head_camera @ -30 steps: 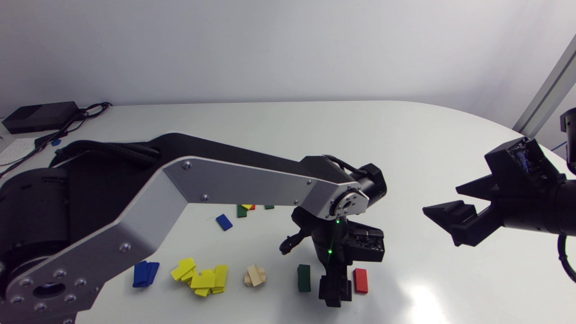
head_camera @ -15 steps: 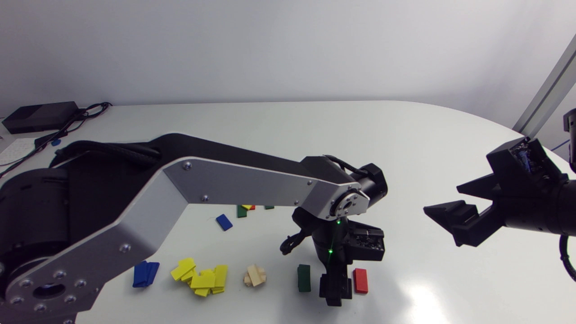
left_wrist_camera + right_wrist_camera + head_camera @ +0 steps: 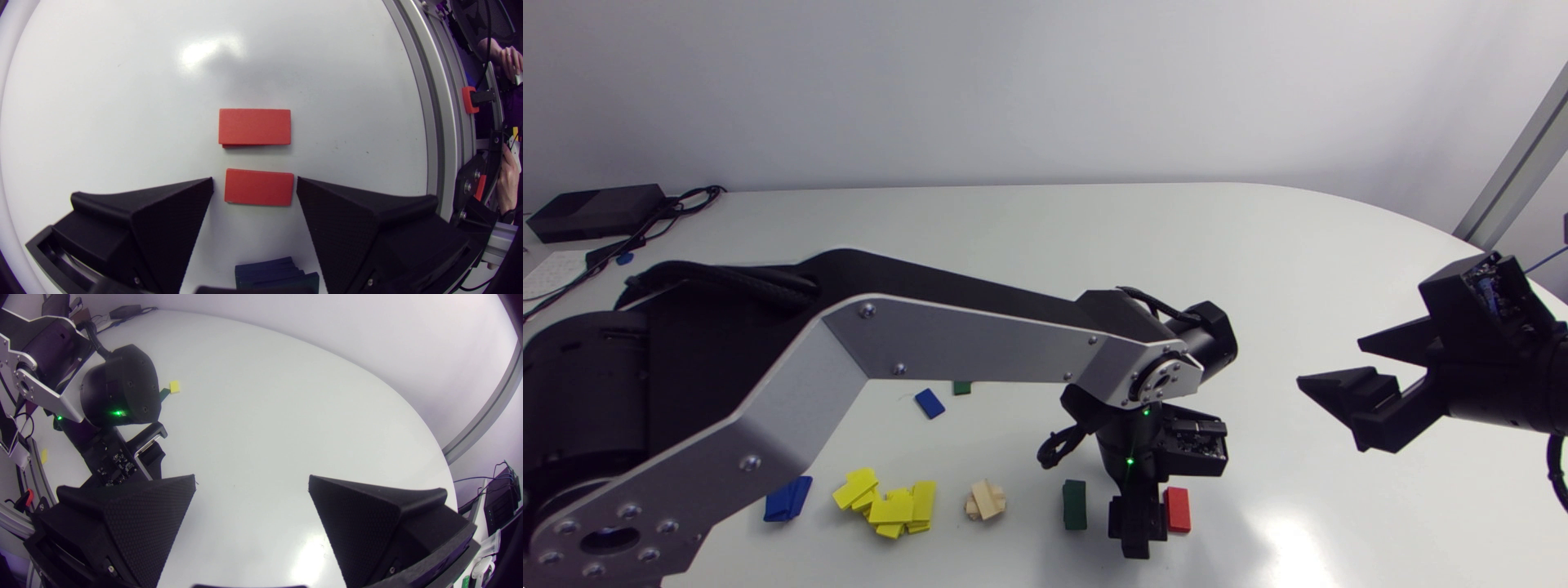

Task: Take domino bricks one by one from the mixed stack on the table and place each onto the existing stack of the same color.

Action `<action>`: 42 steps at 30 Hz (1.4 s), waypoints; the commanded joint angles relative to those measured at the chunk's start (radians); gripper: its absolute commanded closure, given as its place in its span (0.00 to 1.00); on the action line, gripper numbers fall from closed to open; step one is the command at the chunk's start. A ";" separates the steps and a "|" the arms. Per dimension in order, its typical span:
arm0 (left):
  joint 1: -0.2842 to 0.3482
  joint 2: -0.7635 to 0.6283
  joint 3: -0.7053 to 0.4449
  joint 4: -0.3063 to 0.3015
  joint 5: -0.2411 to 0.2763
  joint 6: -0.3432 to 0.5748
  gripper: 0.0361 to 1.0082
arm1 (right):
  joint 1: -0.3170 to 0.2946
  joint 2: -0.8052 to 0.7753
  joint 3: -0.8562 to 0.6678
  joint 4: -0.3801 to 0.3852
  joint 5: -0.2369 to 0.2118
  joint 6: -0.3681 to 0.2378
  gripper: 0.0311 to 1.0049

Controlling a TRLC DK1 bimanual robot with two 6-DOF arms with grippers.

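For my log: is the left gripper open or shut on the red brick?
Open: left gripper touches nothing; table shows either side of the red brick.

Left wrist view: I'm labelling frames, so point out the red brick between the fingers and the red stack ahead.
red brick [image 3: 258, 187], left wrist view, middle of top face
red stack [image 3: 254, 125], left wrist view, middle of top brick

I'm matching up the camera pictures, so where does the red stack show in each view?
Head view: red stack beside the left gripper, opposite the green stack.
Left wrist view: ahead of the fingers, beyond the single red brick between them.
Right wrist view: not in it.
Shared landmark: the left gripper.
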 commanded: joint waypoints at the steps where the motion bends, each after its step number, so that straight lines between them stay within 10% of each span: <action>1: -0.011 0.036 0.016 0.008 -0.016 -0.017 0.32 | -0.006 -0.009 -0.026 -0.010 -0.010 -0.020 0.04; 42: -0.017 0.049 0.033 0.027 -0.042 -0.066 0.41 | 0.005 -0.021 -0.010 -0.028 -0.011 -0.012 0.04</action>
